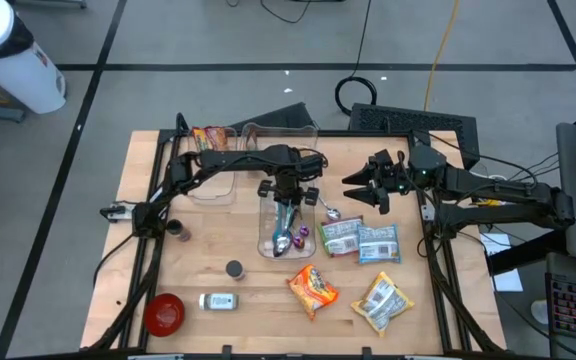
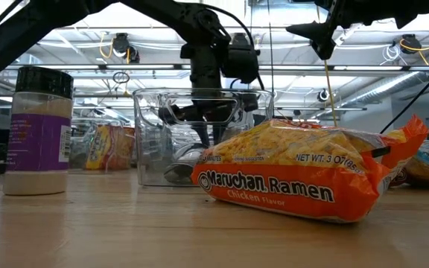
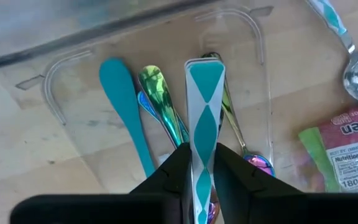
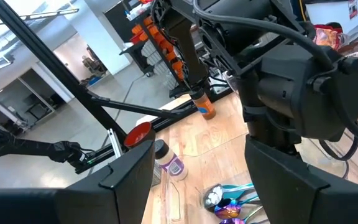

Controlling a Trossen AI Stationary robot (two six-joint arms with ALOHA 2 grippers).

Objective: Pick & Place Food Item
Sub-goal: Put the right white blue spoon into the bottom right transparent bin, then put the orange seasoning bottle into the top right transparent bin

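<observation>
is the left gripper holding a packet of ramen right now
No, the left gripper is shut on a teal-and-white patterned utensil handle above the clear container.

bin [image 1: 268, 232] mouth: blocked by left end effector [image 1: 286, 203]
bench [image 1: 218, 230] left of bin: open
bin's right: ramen pkts [image 1: 358, 240] crowd it

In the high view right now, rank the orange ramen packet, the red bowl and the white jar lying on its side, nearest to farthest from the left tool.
1. Orange ramen packet: nearest to the left tool, lying toward the table's front, slightly right of it.
2. White jar: farther, at the front, left of the tool.
3. Red bowl: farthest, at the front-left corner.
</observation>
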